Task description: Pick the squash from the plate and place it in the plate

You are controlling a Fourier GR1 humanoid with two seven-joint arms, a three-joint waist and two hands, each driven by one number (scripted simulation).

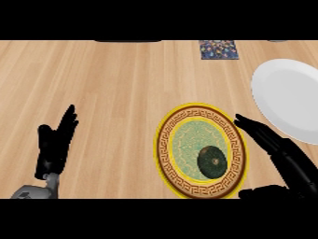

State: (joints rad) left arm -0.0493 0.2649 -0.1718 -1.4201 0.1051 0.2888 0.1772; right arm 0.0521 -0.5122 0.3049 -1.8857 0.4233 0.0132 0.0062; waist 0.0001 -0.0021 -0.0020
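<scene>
A dark green round squash (211, 161) lies on the yellow-rimmed patterned plate (168, 140), toward its lower right. A plain white plate (292, 98) sits at the right edge of the counter. My right hand (278, 149) is open, fingers straight, just right of the patterned plate's rim and beside the squash without touching it; its thumb shows near the bottom. My left hand (54, 144) rests open at the lower left, fingers up, far from both plates.
A small dark patterned square (219, 49) lies at the back of the wooden counter. A dark object edge (127, 41) shows at the top.
</scene>
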